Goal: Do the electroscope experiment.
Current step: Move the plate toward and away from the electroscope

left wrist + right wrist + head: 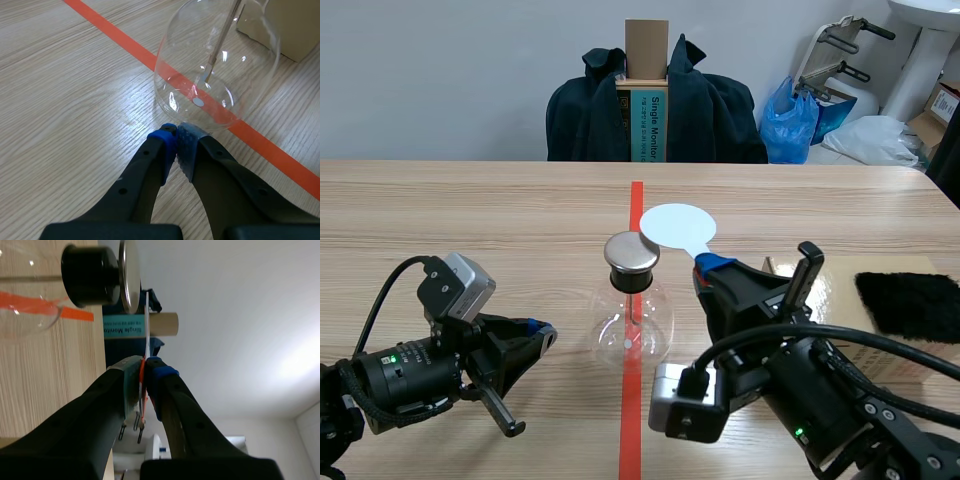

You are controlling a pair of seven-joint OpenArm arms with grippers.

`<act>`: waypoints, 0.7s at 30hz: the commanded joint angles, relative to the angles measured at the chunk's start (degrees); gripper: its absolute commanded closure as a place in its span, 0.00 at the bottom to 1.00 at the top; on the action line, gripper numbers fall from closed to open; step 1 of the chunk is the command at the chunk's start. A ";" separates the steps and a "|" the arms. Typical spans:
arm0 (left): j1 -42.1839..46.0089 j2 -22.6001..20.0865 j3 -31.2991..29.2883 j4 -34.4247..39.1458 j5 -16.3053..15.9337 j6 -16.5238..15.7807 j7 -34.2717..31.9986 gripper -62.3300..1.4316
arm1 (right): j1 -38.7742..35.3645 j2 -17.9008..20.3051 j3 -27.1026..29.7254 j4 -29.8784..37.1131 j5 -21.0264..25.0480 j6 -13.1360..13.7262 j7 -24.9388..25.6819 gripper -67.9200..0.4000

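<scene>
Two grippers: the right gripper (712,268) is clamped on the handle of a white paddle (677,225). The left gripper (176,134) is closed on nothing, its pads pressed together.
Task's thing: the electroscope (632,320), a clear glass flask, stands upright on the orange-red tape line (630,440) at mid-counter (470,220). A metal cap (632,253) sits on its black stopper.
Key relation: the paddle's round blade lies just beyond the metal cap and to its right. In the scene view the blade overlaps the cap's far rim.
Edge-on check: in the right wrist view the blade stands nearly parallel to the cap's face and very close to it. Whether they touch cannot be told.
Long axis: the paddle runs from the right gripper forward and leftward to the cap.
Nearer arm: the right, judged by tool and reach. The left gripper rests low, just beside the flask's base and not gripping it.
Inside the flask: a thin rod (216,47) hangs down the middle. Any spread of its leaves is too small to tell.
Nearby: a black fur cloth (910,303) lies on a cardboard box (840,275), well apart from the flask.
Next move, as a judgement: a small leftward shift of the blade onto the cap.
</scene>
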 commanded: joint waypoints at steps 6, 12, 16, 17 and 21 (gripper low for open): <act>-0.04 0.33 -0.15 1.27 -0.39 -0.13 -1.20 0.95 | 0.20 0.46 0.22 0.55 -0.22 -0.85 5.62 0.98; -0.04 0.33 -0.15 1.27 -0.39 -0.13 -1.20 0.95 | 0.20 0.46 0.22 0.55 -0.24 -0.85 9.51 0.98; -0.04 0.33 -0.15 1.27 -0.39 -0.13 -1.20 0.95 | 0.20 0.46 0.22 0.55 -0.24 -0.85 11.45 0.98; -0.04 0.33 -0.15 1.27 -0.39 -0.13 -1.20 0.95 | 0.20 0.46 0.22 0.55 -0.24 -0.85 11.80 0.98; -0.04 0.33 -0.15 1.27 -0.39 -0.13 -1.20 0.95 | 0.20 0.46 0.22 0.55 -0.24 -0.87 12.66 0.98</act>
